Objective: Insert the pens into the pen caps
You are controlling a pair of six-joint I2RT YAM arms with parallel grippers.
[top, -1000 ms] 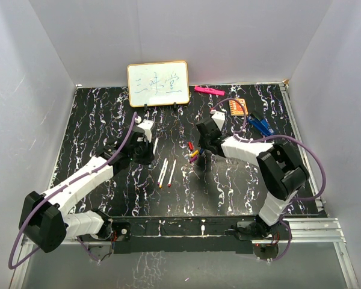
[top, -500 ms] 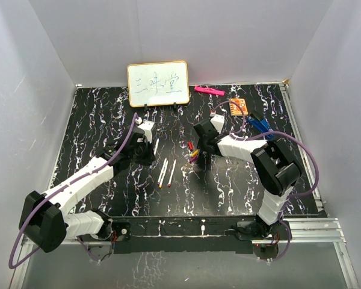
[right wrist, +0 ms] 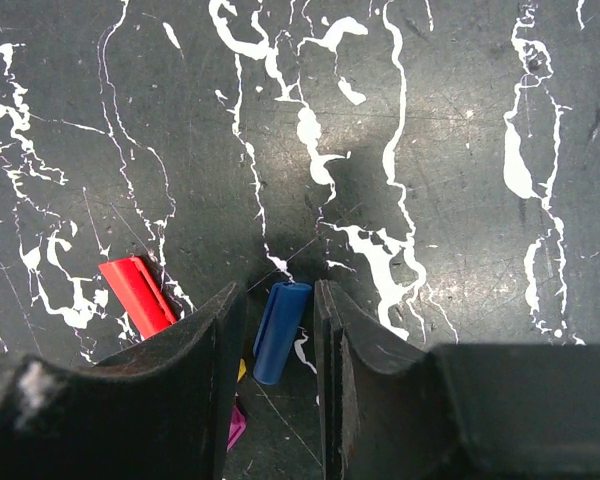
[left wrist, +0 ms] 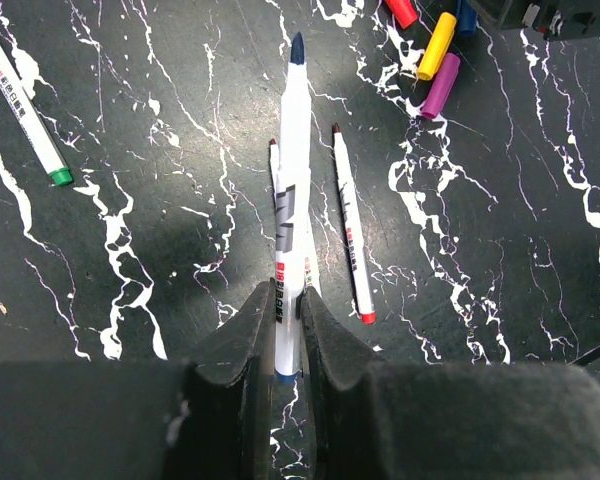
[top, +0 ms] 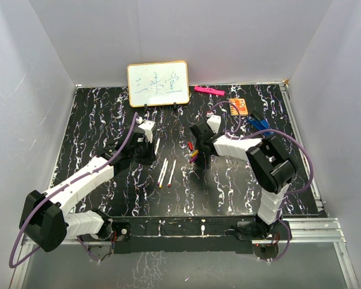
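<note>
The right claw [right wrist: 280, 296] has lowered to straddle the blue cap [right wrist: 281, 332], jaws spread, while the left claw [left wrist: 287, 300] pinches the blue-tipped pen [left wrist: 293, 170], so capping looks close.

Small whiteboard [top: 158, 83] with blue scribbles, propped upright at back of black white-veined table [top: 96, 120]. Flat pink bar [top: 209, 91] lying just right of it, near back wall. Orange card [top: 238, 107] right of centre, blue clip-like object [top: 260, 124] near it, further right.
</note>
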